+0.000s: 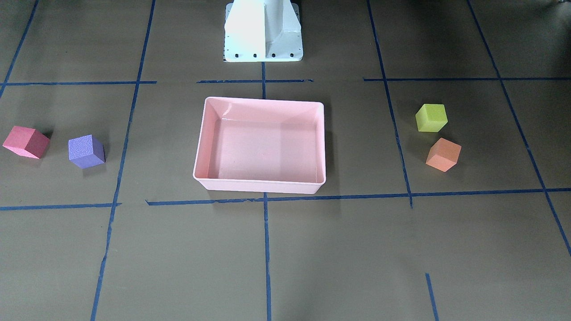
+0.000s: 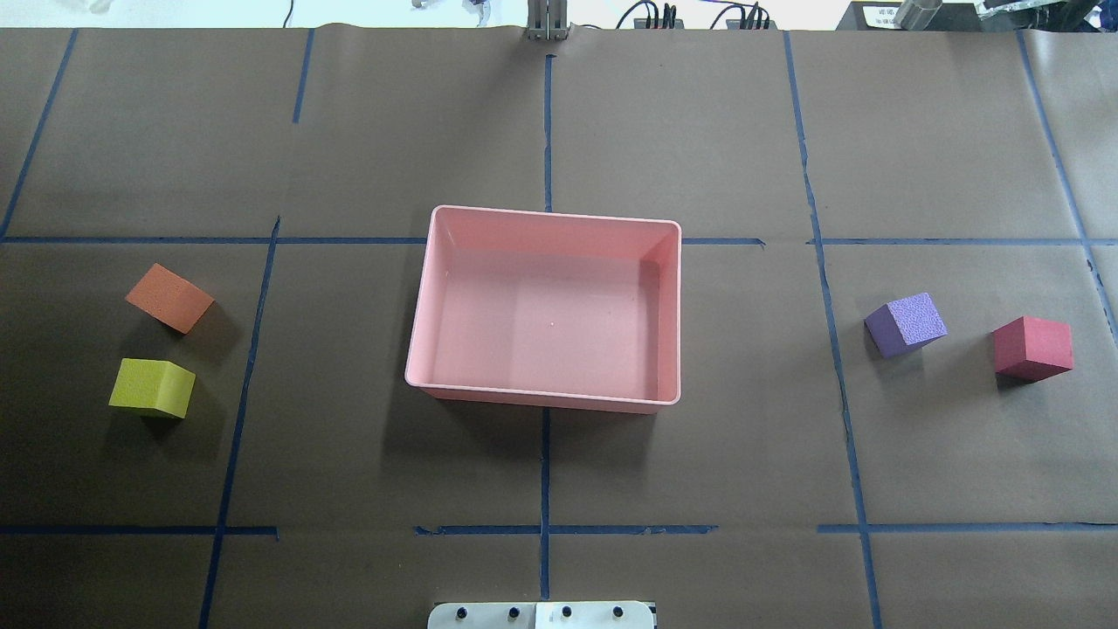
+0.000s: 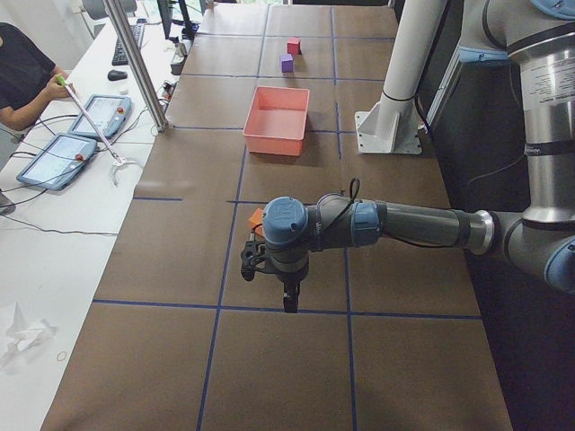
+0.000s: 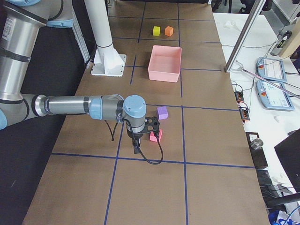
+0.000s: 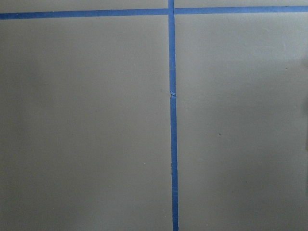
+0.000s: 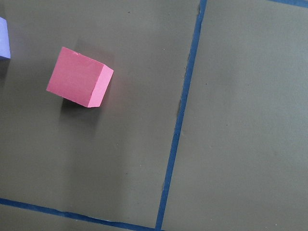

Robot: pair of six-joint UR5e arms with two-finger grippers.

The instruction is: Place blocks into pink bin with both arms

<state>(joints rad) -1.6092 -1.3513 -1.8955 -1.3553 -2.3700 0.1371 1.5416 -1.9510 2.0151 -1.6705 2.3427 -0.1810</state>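
Nothing is placed yet: the pink bin [image 2: 550,212] sits empty mid-table, orange block [image 2: 169,298] and yellow-green block [image 2: 153,387] well apart on my left, purple block [image 2: 906,324] and red-pink block [image 2: 1032,347] on my right, and both my left gripper [image 3: 289,301] and right gripper [image 4: 137,147] have jaws apart.

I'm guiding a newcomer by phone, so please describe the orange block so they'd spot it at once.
Find the pink bin at the centre; on the robot's left side of it, two cubes sit well clear of it. The orange block is the one farther from the robot's white base, turned at an angle. Its only neighbour, nearer the base, is the yellow-green block.
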